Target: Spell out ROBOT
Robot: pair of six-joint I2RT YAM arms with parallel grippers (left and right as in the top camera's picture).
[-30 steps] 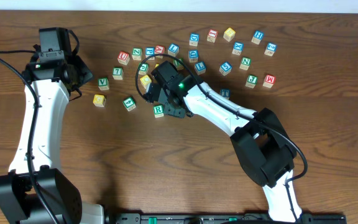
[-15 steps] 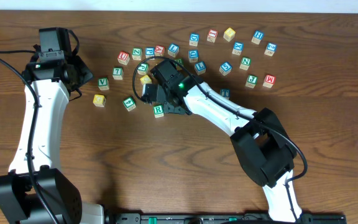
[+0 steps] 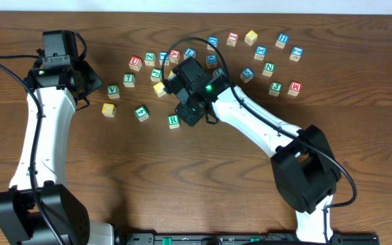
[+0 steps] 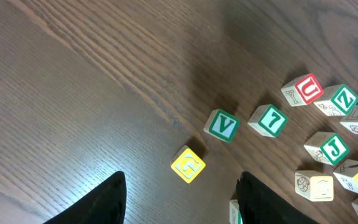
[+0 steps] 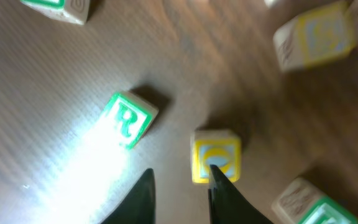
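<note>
On the wooden table, the yellow block looks light and rigid, best pinched across flat faces; the right gripper is narrowly parted, empty.

1. R block, right wrist view: a green letter R on a white face with a green border.
2. V block, left wrist view: a green V.
3. 7 block, beside it: a green numeral 7.
4. U block: a red U.
5. Z block and J block: green letters.
6. M block, overhead view: a red M.
7. N block: a green N.
</note>
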